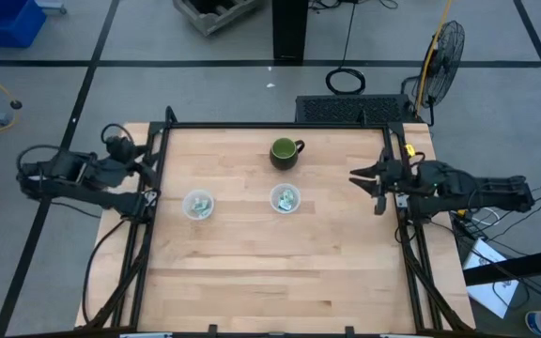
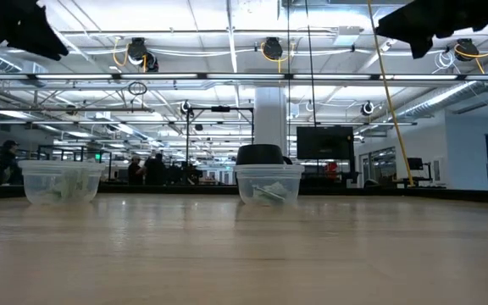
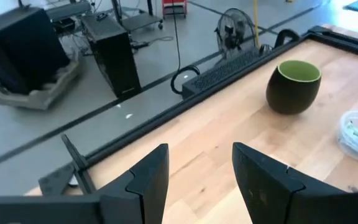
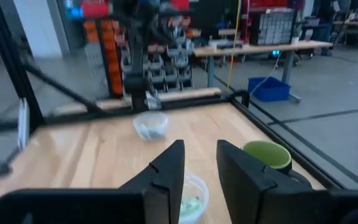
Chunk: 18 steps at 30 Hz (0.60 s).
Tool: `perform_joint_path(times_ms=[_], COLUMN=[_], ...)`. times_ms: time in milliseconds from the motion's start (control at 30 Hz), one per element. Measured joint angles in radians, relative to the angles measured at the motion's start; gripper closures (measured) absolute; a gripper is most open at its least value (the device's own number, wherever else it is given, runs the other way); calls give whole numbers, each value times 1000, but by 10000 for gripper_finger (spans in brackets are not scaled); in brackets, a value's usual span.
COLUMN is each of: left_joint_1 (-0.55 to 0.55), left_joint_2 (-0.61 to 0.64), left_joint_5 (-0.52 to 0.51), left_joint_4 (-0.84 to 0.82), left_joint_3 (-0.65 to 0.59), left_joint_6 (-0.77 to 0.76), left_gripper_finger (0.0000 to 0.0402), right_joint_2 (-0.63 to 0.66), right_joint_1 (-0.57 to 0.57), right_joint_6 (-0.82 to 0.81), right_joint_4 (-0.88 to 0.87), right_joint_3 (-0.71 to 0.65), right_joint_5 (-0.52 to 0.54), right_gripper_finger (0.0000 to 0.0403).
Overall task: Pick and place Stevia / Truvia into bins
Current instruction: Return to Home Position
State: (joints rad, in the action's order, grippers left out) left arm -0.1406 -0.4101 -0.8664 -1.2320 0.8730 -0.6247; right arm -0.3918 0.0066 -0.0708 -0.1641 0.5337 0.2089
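Two clear round cups stand on the wooden table: one (image 1: 198, 204) toward the left, one (image 1: 285, 199) near the middle. Each holds pale green and white sachets (image 1: 287, 198), also seen in the low view inside the cups (image 2: 60, 180) (image 2: 268, 183). No sachet shows loose on the table. My left gripper (image 1: 150, 171) (image 3: 197, 171) is open and hovers over the table's left edge. My right gripper (image 1: 357, 178) (image 4: 201, 168) is open too, raised near the right edge and pointing at the middle cup (image 4: 194, 198). Neither touches anything.
A dark green mug (image 1: 285, 151) (image 3: 294, 84) (image 4: 267, 155) stands just beyond the middle cup, toward the far edge. A black frame (image 1: 280, 125) runs along the table's far, left and right sides. The near half of the table (image 1: 280, 282) is bare wood.
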Motion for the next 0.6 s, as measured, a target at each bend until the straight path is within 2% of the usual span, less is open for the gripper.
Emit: perform_joint_path(times_ms=[100, 233, 400, 500, 600], left_joint_1=[0, -2, -12, -21, -27], left_joint_2=[76, 141, 204, 225, 229], left_joint_5=[14, 12, 35, 107, 232], left_joint_4=[5, 81, 272, 467, 667], left_joint_3=[-41, -53, -111, -179, -271], left_joint_6=[-2, 70, 210, 324, 435], left_gripper_finger=[218, 218, 218, 218, 218], right_joint_2=[60, 118, 165, 192, 215], right_joint_1=[-2, 1, 2, 2, 2], right_joint_6=[-37, -41, -74, -94, -91], right_joint_4=[22, 7, 77, 168, 278], right_joint_3=[-32, -68, -174, -252, -326], right_joint_5=[0, -3, -5, -5, -35], right_gripper_finger=[316, 316, 316, 317, 316])
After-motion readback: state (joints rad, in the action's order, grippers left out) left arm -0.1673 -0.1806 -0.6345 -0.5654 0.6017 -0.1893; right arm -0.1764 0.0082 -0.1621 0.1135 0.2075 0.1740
